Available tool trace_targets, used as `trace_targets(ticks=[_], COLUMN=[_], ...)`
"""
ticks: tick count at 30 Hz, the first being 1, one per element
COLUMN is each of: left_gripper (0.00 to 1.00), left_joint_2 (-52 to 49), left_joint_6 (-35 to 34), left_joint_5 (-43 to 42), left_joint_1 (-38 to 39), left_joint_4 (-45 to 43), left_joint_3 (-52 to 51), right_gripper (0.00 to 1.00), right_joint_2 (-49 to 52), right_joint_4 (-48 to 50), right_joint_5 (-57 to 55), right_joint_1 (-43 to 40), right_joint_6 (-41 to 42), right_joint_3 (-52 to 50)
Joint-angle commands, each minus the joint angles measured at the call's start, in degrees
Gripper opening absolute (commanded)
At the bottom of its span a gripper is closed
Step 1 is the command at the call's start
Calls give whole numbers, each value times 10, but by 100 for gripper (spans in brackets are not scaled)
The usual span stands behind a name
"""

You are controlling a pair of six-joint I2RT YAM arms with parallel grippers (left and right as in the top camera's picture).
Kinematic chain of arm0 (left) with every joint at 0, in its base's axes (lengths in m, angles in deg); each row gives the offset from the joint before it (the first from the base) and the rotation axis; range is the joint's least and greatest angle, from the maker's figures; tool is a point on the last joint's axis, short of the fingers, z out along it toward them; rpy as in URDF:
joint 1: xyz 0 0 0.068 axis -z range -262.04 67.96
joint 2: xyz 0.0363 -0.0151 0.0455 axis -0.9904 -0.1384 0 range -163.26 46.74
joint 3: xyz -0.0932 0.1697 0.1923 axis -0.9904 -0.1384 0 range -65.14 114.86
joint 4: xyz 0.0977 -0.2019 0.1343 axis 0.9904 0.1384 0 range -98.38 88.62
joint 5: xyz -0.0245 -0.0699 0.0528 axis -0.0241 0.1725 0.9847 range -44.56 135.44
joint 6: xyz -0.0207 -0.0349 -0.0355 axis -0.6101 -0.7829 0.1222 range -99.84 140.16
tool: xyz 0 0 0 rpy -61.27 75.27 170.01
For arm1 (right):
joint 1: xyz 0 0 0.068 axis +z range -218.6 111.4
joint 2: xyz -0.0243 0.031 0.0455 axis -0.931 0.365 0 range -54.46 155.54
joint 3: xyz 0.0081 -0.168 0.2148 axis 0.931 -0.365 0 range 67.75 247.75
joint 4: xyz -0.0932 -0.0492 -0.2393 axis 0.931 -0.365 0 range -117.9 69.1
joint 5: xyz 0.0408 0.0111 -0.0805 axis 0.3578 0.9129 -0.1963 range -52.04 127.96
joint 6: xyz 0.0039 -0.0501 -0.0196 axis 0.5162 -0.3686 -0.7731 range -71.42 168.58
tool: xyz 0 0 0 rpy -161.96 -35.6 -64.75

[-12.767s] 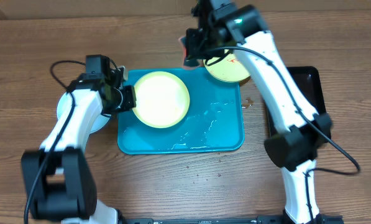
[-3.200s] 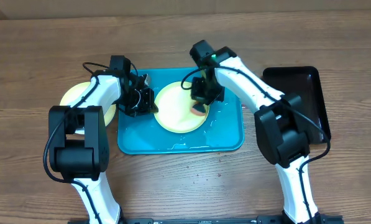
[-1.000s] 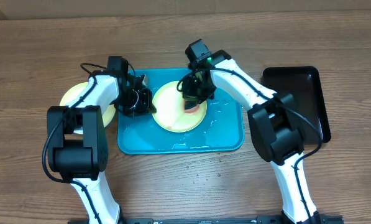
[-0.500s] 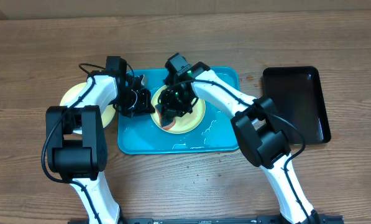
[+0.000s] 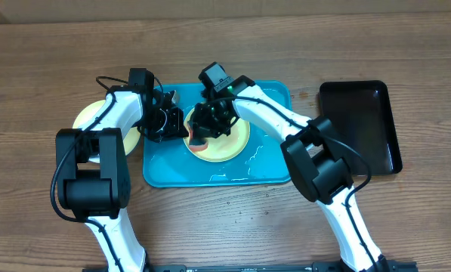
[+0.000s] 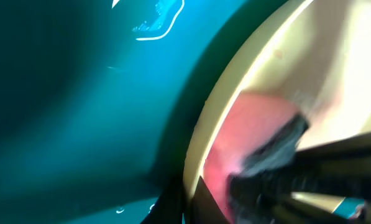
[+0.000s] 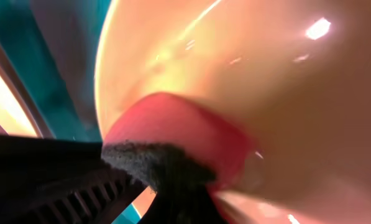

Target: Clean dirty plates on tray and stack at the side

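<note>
As the sponge (image 7: 173, 134) reaches the left edge of the yellow-green plate (image 5: 234, 140), the wipe looks nearly done.
Right gripper (image 5: 208, 127), clamped on the sponge, has carried it from the plate's right side to the rim beside the left gripper (image 5: 174, 123), which stays pinched on that rim. The plate sits near the centre of the turquoise tray (image 5: 274, 162); another plate (image 5: 85, 119) already lies just off the tray's left edge, so stacking should come next.
</note>
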Motion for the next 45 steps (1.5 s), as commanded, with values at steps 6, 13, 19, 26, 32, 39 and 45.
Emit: trace_targets(ticks=[6, 13, 19, 26, 32, 39, 45], left_gripper=[4, 4, 4, 4, 4, 4, 5], left_joint_2=[9, 9, 9, 9, 9, 9, 9], left_joint_6=[20, 19, 20, 22, 24, 28, 28], left_joint_5=[8, 9, 11, 11, 7, 4, 4], left_joint_1=[1, 1, 1, 1, 1, 1, 1], left_joint_4=[9, 11, 11, 11, 11, 11, 11], left_joint_3=[-7, -7, -7, -7, -7, -7, -7], right_gripper=[4, 4, 4, 4, 4, 4, 4], right_joint_2=[23, 23, 23, 25, 54, 71, 71], right_joint_4=[-56, -156, -199, -148, -97, -61, -64], right_joint_5=[-172, -218, -225, -204, -168, -98, -29], right_joint_1=[-78, -114, -110, -70, -21, 13, 26], right_joint_6=[14, 5, -58, -103, -103, -125, -148], right_joint_3=[0, 50, 92, 74, 69, 69, 69])
